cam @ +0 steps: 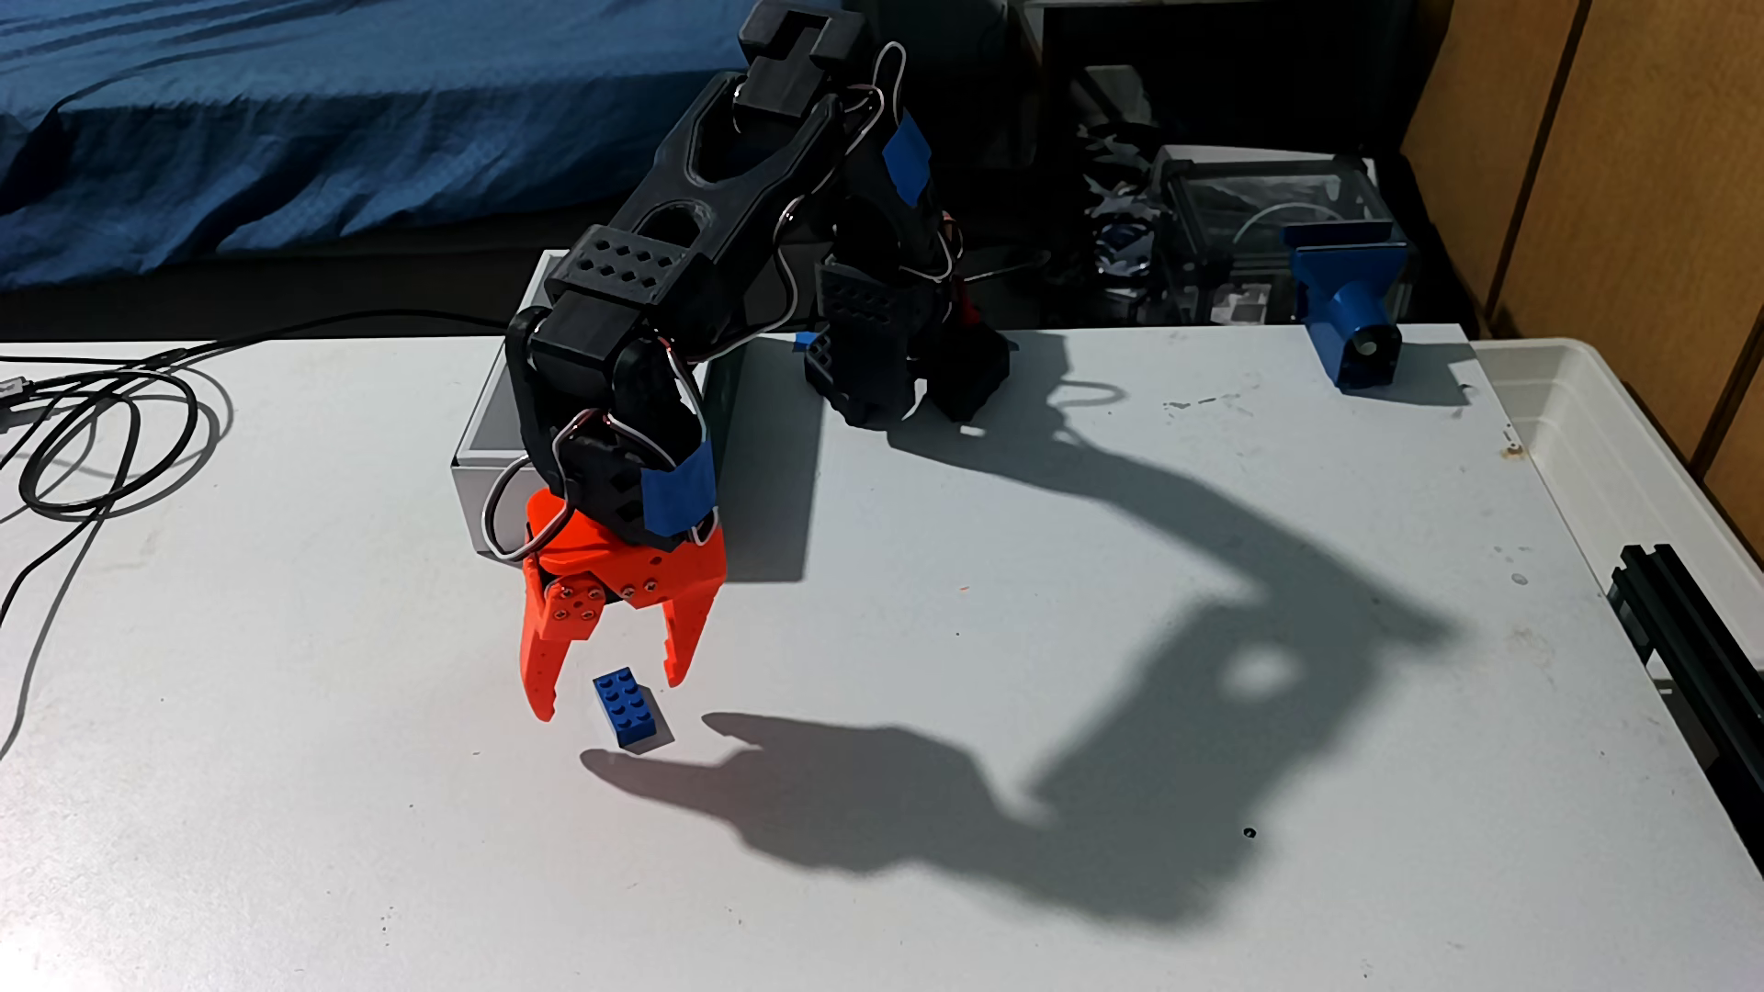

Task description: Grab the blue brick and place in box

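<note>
Hovering half open over the blue brick (626, 709), the orange gripper (611, 701) could clip its skewed corner and knock it away.

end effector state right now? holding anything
End effector: open, holding nothing; its orange fingers straddle the blue brick on the table.

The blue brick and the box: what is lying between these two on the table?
In the fixed view, the open orange gripper hangs between the blue brick and the box, its fingers either side of the brick; nothing else sits on that stretch.
</note>
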Controlling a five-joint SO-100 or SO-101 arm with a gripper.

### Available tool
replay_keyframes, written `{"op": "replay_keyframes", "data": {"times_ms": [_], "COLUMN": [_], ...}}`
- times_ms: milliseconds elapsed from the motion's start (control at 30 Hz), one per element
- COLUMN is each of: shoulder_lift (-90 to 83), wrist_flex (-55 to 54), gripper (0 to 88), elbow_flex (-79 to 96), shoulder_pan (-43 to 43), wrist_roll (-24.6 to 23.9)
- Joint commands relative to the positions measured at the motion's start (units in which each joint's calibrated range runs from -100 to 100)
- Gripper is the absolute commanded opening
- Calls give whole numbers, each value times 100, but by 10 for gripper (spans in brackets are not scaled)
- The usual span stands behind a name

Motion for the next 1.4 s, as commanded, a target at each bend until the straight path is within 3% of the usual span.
{"op": "replay_keyframes", "data": {"times_ms": [0, 1367], "shoulder_lift": [75, 253], "wrist_flex": [-90, -202], "gripper": [258, 250], "elbow_flex": [-160, 97], "shoulder_pan": [5, 132], "wrist_roll": [45, 256]}}
